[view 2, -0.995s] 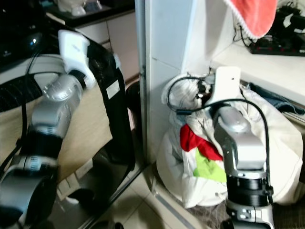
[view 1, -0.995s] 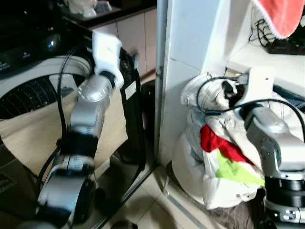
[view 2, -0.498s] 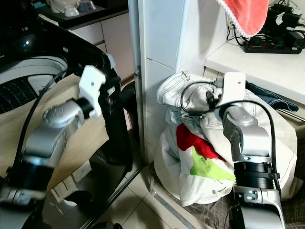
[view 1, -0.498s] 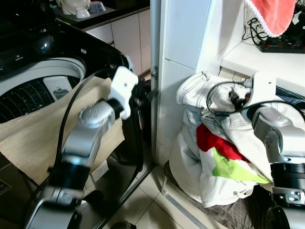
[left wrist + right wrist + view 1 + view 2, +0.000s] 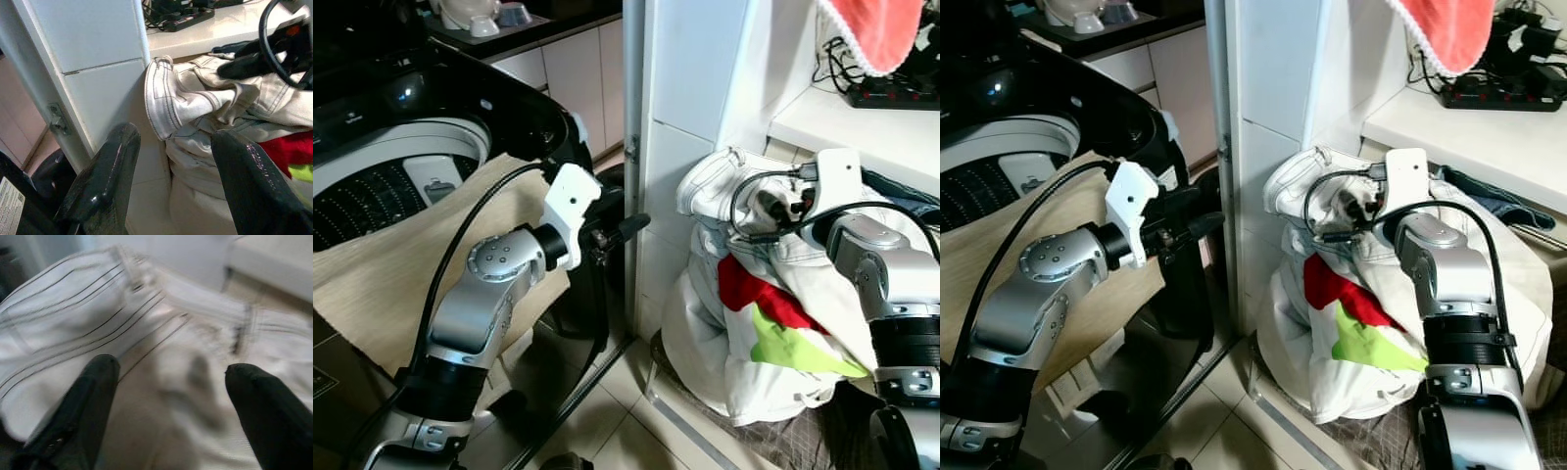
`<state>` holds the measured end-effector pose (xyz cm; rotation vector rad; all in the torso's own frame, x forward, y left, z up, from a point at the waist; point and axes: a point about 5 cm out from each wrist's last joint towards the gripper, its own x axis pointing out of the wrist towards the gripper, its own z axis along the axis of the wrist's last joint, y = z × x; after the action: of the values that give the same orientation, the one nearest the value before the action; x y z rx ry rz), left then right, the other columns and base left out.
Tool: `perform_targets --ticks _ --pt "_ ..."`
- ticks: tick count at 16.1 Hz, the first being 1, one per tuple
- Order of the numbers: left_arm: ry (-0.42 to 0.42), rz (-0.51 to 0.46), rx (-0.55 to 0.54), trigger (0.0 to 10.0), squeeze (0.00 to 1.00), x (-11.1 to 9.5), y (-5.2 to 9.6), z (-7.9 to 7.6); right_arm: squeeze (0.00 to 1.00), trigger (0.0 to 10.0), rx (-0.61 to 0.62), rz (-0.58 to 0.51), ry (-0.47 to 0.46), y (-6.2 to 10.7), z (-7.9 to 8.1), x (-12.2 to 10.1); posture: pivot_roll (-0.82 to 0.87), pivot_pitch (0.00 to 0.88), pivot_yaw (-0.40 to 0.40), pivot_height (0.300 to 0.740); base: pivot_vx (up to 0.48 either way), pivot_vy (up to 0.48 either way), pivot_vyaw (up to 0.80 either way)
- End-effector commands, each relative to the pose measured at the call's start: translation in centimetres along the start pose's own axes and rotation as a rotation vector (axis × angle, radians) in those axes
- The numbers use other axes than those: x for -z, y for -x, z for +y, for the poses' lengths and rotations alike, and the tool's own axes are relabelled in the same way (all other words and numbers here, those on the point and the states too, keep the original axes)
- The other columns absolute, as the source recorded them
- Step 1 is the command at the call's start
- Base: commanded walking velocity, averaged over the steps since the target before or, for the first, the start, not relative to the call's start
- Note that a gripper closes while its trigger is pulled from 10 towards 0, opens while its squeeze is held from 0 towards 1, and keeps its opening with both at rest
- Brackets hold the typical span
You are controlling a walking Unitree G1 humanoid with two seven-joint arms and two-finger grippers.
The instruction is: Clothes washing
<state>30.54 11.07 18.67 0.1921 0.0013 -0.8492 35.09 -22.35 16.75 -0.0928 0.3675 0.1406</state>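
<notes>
A heap of laundry [image 5: 744, 372] leans against a white pillar, with white trousers [image 5: 715, 186] on top and a red garment [image 5: 754, 289] and a green garment [image 5: 793, 348] lower down. My right gripper [image 5: 769, 206] sits at the top of the heap; in the right wrist view it [image 5: 168, 364] is open just over the trousers [image 5: 73, 308]. My left gripper [image 5: 628, 227] reaches rightward from the washing machine [image 5: 372, 186]; in the left wrist view it [image 5: 173, 137] is open, pointing at the trousers [image 5: 195, 98], apart from them. A beige cloth [image 5: 372, 284] hangs over the washer's rim.
The white tiled pillar [image 5: 690, 88] stands between washer and heap. A counter [image 5: 832, 113] with a power strip [image 5: 891, 93] runs above the heap, and a red towel [image 5: 881, 29] hangs over it. Tiled floor [image 5: 607, 421] lies below. Cabinets [image 5: 578, 69] stand behind.
My left arm has come down from above the washer and stretched right toward the heap. The right gripper stays on top of the heap. The camera shifted slightly.
</notes>
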Motion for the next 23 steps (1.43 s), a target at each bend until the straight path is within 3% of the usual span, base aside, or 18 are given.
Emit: perform_targets --ticks 1,3,5,6,10,11,12,13,23 --pt "-0.003 0.012 0.046 10.0 0.00 -0.1 0.0 -0.7 1.00 10.0 -0.036 0.004 0.041 -0.1 -0.3 -0.2 -0.06 0.000 0.044 0.740 0.000 0.000 0.00" --pt "0.010 0.021 0.087 10.0 0.00 -0.2 0.0 -1.1 1.00 10.0 -0.141 0.023 0.077 -0.2 0.0 0.0 -0.06 0.000 0.050 0.740 0.000 0.000 0.00" --pt "0.011 0.038 0.134 10.0 0.00 -0.2 0.0 -1.5 1.00 10.0 -0.157 0.085 0.189 -0.5 -0.8 1.1 -0.06 0.000 0.046 0.740 0.000 0.000 0.00" --pt "0.014 0.044 0.139 10.0 0.00 -0.3 0.0 -1.6 0.00 10.0 -0.151 0.103 0.227 -0.7 -1.2 1.5 -0.06 0.000 0.044 0.740 0.000 0.000 0.00" --pt "0.019 0.071 0.176 10.0 0.00 0.0 0.3 -2.2 0.00 10.0 -0.141 0.126 0.310 -1.6 -1.6 2.7 -0.07 0.000 0.051 0.740 0.000 0.000 0.00" --pt "0.023 0.078 0.198 10.0 0.00 0.0 0.3 -2.4 0.00 7.8 -0.145 0.126 0.312 -1.7 -1.7 2.7 -0.07 0.000 0.050 0.740 0.000 0.000 0.00" --pt "0.026 0.078 0.213 10.0 0.00 0.0 0.3 -2.6 0.00 3.2 -0.147 0.125 0.312 -1.7 -1.7 2.7 -0.07 0.000 0.051 0.740 0.000 0.000 0.00" --pt "0.035 0.081 0.239 10.0 0.00 -0.1 0.5 -2.8 0.00 0.0 -0.160 0.122 0.310 -1.9 -1.8 2.7 -0.06 0.000 0.049 0.740 0.000 0.000 0.00" --pt "0.032 0.106 0.269 10.0 0.00 0.2 0.8 -3.3 0.00 0.0 -0.230 0.133 0.343 -2.0 -1.7 3.1 -0.07 0.000 0.046 0.740 0.000 0.000 0.00"
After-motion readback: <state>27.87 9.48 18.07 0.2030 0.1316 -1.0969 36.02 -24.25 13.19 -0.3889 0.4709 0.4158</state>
